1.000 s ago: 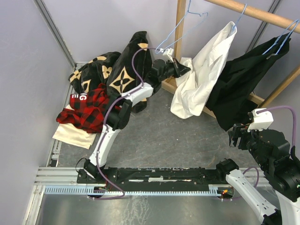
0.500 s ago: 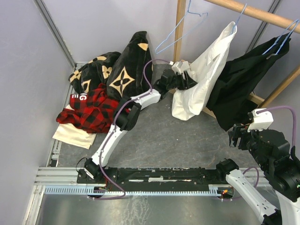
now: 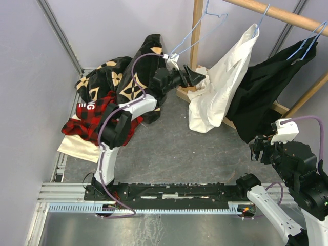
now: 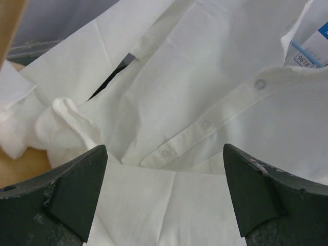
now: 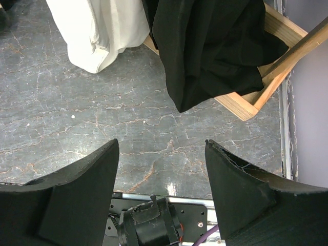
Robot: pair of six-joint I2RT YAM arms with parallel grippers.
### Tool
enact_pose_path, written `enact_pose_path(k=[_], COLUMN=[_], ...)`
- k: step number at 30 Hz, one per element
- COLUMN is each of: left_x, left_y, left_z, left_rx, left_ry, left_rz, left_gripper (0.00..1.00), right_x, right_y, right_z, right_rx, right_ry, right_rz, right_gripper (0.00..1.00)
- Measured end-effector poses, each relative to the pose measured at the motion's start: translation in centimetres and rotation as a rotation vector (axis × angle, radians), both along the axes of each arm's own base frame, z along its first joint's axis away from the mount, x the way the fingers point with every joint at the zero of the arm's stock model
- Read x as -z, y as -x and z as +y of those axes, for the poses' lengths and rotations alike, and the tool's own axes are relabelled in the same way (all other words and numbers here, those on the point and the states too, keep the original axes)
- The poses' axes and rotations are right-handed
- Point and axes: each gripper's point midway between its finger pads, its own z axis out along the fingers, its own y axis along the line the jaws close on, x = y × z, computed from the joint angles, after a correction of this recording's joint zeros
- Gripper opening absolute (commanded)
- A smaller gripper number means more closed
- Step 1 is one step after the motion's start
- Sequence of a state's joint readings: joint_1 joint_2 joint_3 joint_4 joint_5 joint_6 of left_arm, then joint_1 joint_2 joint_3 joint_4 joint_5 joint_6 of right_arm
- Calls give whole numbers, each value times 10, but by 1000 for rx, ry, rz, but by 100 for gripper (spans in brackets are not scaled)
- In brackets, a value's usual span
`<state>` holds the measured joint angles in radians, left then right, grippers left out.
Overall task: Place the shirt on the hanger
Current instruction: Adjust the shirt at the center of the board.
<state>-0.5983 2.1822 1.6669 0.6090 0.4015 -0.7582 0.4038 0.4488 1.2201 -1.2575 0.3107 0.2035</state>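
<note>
Hanging from the wooden rail (image 3: 279,13) by a light-blue wire hanger (image 3: 262,15) (only its hook shows above the cloth), the white dress shirt (image 3: 225,77) droops towards the grey floor (image 3: 174,148) in the overhead view, with a black garment (image 3: 266,87) on another hanger just to its right. An empty wire hanger (image 3: 197,33) dangles beside the wooden post (image 3: 197,31). The left gripper (image 3: 197,78) points at the shirt's lower left edge, and the right gripper (image 3: 260,149) sits well apart, low on the right. A black flower-marked garment (image 3: 136,77) and a red-and-black plaid shirt (image 3: 97,120) are piled on the left. From the left wrist, the left gripper (image 4: 164,151) stands wide with nothing between its fingers (image 4: 66,200); the shirt (image 4: 205,77) fills the view just ahead, button placket (image 4: 205,124) running diagonally. From the right wrist, the right gripper (image 5: 161,143) is likewise spread and holds nothing, above bare floor (image 5: 128,118), the shirt's hem (image 5: 97,36) and black garment (image 5: 215,51) beyond.
</note>
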Motion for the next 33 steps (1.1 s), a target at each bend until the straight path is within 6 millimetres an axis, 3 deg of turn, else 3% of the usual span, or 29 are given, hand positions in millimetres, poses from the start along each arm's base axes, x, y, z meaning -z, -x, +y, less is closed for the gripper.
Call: enact_pose_path(k=[2, 4, 10, 14, 20, 23, 25, 30, 33], left_x=[2, 19, 91, 128, 131, 142, 153, 170, 162], left_y=[5, 13, 53, 75, 83, 80, 79, 74, 68], left_z=[11, 23, 56, 68, 54, 43, 38, 31, 24], left_rx=[-14, -29, -79, -89, -60, -42, -31, -18, -9], left_ry=[-3, -27, -112, -147, -120, -89, -87, -79, -59], left_rz=[4, 38, 165, 226, 217, 234, 260, 303, 293], left_gripper=[99, 99, 99, 99, 100, 98, 92, 61, 31], right_x=[0, 0, 0, 0, 0, 0, 0, 1, 2], right_y=[0, 0, 0, 0, 0, 0, 1, 2, 1], right_z=[0, 0, 0, 0, 1, 1, 2, 4, 6], right_rx=[0, 0, 0, -1, -4, -7, -11, -23, -28], right_ry=[0, 0, 0, 0, -2, -4, -5, -7, -7], right_rz=[0, 0, 0, 0, 1, 1, 3, 15, 25], right_gripper=[76, 76, 76, 76, 76, 76, 76, 75, 76])
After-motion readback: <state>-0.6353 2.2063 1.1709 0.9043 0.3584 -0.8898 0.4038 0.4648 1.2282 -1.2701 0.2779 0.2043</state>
